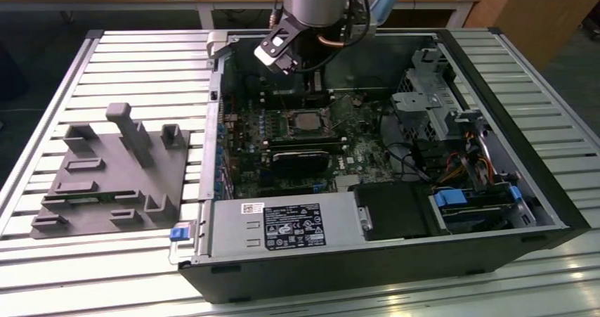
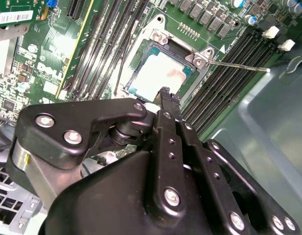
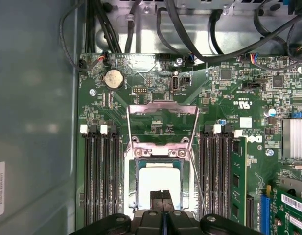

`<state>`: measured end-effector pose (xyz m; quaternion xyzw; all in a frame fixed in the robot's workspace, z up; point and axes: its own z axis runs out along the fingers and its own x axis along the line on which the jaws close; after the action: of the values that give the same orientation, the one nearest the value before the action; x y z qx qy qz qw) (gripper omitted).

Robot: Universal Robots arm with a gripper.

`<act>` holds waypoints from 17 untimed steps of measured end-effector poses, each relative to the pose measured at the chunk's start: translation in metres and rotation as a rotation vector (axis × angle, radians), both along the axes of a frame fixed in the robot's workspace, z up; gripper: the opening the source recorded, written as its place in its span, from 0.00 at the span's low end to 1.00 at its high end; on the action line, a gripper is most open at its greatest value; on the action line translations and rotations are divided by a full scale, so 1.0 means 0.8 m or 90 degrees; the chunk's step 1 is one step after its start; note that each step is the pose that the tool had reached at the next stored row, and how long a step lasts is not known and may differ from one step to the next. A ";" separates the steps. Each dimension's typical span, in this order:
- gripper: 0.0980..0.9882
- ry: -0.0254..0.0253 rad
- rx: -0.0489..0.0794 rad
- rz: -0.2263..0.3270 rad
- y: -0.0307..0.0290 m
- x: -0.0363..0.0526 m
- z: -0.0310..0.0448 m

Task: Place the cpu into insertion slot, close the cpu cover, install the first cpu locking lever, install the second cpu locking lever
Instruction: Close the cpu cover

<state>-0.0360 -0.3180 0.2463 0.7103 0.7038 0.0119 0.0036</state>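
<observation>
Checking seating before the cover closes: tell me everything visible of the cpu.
The cpu is a small flat square chip with a pale, dull silvery metal top. It lies level in the insertion slot, framed by its grey rim, the cpu cover swung open off it. The end effector, tips shut, hangs over one edge; contact cannot be told.
</observation>
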 end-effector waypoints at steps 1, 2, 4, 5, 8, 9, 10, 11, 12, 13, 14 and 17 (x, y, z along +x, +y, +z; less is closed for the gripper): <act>0.01 0.0000 0.000 0.000 0.0000 0.000 0.0013; 0.01 0.0000 0.000 0.000 0.0000 0.000 0.0024; 0.01 0.0000 0.000 0.000 0.0000 0.000 0.0038; 0.01 -0.0001 0.000 0.000 0.0000 0.000 0.0038; 0.01 0.0000 0.000 0.000 0.0000 0.000 0.0039; 0.01 0.0000 0.000 0.000 0.0000 0.000 0.0040; 0.01 0.0000 0.000 0.000 0.0000 0.001 0.0040; 0.01 0.0001 0.000 0.000 0.0000 0.002 0.0040; 0.01 0.0001 0.000 0.000 0.0000 0.004 0.0041; 0.01 0.0000 0.000 0.000 0.0000 0.006 0.0040; 0.01 0.0000 0.000 0.000 0.0000 0.009 0.0040; 0.01 0.0000 0.000 0.000 0.0000 0.018 0.0040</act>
<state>-0.0216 -0.3180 0.2495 0.7103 0.7038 0.0119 0.0035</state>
